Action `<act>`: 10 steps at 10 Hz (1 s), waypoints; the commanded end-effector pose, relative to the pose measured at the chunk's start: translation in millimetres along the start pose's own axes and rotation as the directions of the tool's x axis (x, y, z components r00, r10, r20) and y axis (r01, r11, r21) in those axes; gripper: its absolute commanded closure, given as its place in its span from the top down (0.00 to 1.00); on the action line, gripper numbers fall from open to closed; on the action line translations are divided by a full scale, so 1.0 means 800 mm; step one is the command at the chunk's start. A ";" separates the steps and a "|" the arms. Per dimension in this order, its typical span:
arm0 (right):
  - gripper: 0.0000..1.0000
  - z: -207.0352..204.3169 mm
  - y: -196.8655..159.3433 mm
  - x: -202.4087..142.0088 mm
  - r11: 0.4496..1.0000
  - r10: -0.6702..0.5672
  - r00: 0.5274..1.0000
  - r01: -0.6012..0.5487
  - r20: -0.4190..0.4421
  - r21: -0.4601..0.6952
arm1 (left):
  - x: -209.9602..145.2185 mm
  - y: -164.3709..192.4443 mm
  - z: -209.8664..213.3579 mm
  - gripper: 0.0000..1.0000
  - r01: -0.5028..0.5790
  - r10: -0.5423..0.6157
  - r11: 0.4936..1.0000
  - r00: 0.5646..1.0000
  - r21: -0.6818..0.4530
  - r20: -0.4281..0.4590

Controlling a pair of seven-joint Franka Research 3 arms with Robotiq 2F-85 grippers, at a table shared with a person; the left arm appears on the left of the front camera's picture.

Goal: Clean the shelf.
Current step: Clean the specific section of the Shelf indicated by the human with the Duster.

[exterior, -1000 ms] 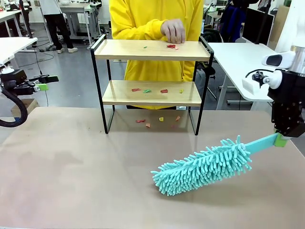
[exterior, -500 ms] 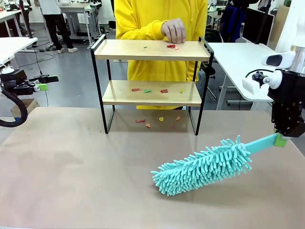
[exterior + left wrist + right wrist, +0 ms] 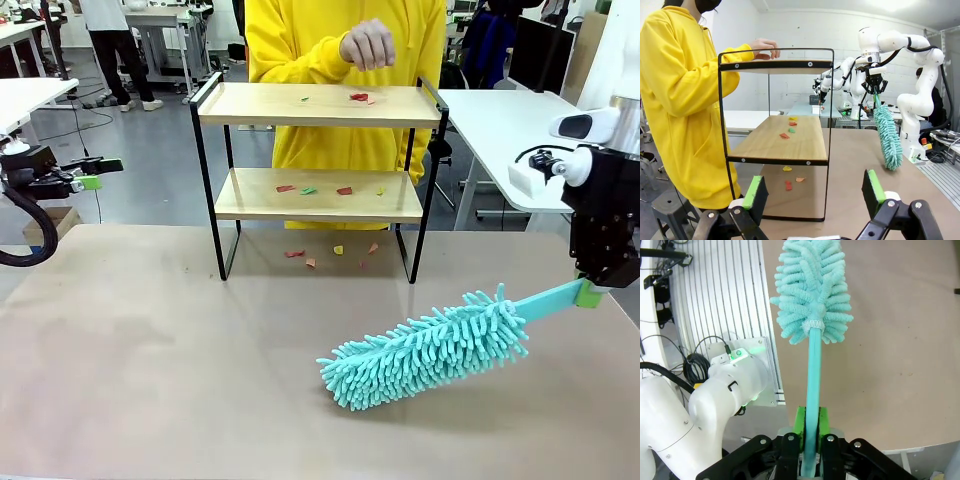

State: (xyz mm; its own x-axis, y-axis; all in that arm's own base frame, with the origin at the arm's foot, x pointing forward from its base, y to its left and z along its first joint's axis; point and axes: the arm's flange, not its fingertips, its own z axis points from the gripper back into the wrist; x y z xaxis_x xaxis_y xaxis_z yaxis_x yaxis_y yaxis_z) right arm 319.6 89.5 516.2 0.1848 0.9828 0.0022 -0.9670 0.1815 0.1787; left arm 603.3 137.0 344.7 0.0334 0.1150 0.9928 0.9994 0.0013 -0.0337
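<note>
The shelf (image 3: 318, 105) stands at the far middle of the table, with small coloured scraps (image 3: 360, 97) on its top board, more on the lower board and more on the table beneath. A person's hand (image 3: 367, 45) hovers above the top board. My right gripper (image 3: 588, 293) is shut on the handle of a teal fluffy duster (image 3: 425, 350), whose head rests low over the table, right of centre. In the right wrist view the gripper (image 3: 811, 422) clamps the duster's handle (image 3: 812, 365). My left gripper (image 3: 100, 172) is open at the far left, away from the table. In its own view the gripper (image 3: 814, 192) faces the shelf (image 3: 777, 142) end-on.
The person in a yellow top (image 3: 300, 40) stands right behind the shelf. A white table (image 3: 500, 115) lies at the back right, another (image 3: 25, 95) at the left. The brown tabletop (image 3: 150, 350) in front of the shelf is bare on its left half.
The person's hand has lifted off the top board and now hangs above it. Both arms and the duster have stayed still.
</note>
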 end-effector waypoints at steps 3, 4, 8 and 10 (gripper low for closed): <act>0.13 0.007 0.001 -0.002 1.000 0.002 1.000 -0.002 -0.002 -0.001 | 0.004 -0.001 -0.001 1.00 0.014 -0.014 1.000 1.000 0.001 -0.001; 0.13 0.007 0.001 -0.002 1.000 0.002 1.000 -0.002 -0.002 -0.001 | 0.004 -0.001 -0.001 1.00 0.014 -0.014 1.000 1.000 0.001 -0.001; 0.13 0.007 0.001 -0.002 1.000 0.002 1.000 -0.002 -0.002 -0.001 | 0.004 -0.001 -0.001 1.00 0.014 -0.014 1.000 1.000 0.001 -0.001; 0.13 0.007 0.001 -0.002 1.000 0.002 1.000 -0.002 -0.002 -0.001 | 0.004 -0.001 -0.001 1.00 0.014 -0.014 1.000 1.000 0.001 -0.001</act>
State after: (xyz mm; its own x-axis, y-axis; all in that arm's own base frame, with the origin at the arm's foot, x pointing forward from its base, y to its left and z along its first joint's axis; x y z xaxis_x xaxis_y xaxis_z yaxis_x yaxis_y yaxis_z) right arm 319.6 89.5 516.2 0.1849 0.9828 0.0022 -0.9670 0.1815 0.1787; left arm 603.3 137.0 344.7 0.0334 0.1150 0.9928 0.9994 0.0013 -0.0337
